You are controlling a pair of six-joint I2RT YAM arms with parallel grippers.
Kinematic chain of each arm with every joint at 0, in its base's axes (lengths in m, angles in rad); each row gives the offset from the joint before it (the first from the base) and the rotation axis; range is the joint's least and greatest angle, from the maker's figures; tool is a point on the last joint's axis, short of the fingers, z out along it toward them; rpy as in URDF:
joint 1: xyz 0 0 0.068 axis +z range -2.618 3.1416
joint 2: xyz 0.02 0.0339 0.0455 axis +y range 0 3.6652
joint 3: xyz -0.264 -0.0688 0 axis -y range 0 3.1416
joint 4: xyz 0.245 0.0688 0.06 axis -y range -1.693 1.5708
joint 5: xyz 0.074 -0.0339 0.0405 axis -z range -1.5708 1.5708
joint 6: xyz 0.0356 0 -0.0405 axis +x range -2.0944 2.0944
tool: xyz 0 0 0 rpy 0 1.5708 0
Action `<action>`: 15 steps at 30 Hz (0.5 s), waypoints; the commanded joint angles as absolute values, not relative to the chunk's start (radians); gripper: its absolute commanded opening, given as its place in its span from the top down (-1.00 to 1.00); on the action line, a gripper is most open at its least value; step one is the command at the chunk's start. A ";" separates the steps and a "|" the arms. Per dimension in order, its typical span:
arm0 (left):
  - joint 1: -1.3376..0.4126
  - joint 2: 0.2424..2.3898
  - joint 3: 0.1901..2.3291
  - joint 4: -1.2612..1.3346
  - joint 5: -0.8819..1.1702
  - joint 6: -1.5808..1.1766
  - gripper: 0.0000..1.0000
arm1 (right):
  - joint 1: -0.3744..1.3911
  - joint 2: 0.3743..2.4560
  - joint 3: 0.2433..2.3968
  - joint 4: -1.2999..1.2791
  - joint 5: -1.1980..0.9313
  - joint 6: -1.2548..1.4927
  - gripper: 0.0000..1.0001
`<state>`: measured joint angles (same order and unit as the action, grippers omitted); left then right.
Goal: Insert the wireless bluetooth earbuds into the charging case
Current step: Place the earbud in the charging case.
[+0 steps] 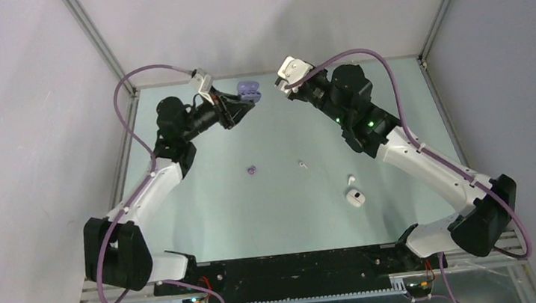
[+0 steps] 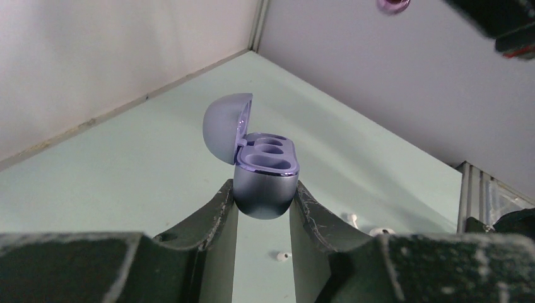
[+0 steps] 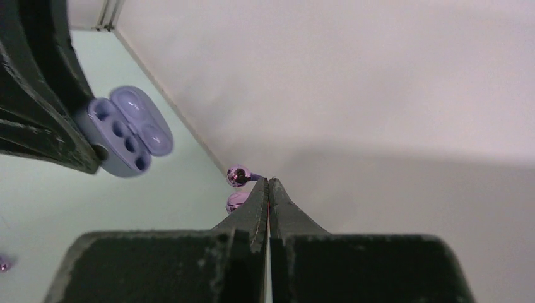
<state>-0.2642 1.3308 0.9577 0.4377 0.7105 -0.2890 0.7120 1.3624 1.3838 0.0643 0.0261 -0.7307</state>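
In the upper middle, the left gripper [image 2: 263, 194] clasped the flanks of the open charging case [image 2: 265, 173] while the right gripper [image 3: 268, 183] pinched one purple earbud [image 3: 238, 176], surely light and slippery.

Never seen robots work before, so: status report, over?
Left claw grips purple case, lid open. Right claw pinches purple earbud. Nothing between them.

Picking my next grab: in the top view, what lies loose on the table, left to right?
From left: purple earbud → tiny white piece → white earbud → white case.
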 commanded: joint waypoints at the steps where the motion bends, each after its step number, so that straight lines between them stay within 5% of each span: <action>1: -0.300 1.350 1.054 0.475 0.672 -0.318 1.00 | 0.732 1.342 1.323 0.241 -0.012 -0.766 1.00; 15: -0.331 1.353 1.090 0.518 0.755 -0.356 1.00 | 0.754 1.363 1.306 0.330 -0.070 -0.779 1.00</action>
<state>-0.3199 1.3693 1.0630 0.4622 0.7197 -0.3443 0.7425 1.3666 1.2968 0.2527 -0.0433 -0.7872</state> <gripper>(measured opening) 0.351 0.006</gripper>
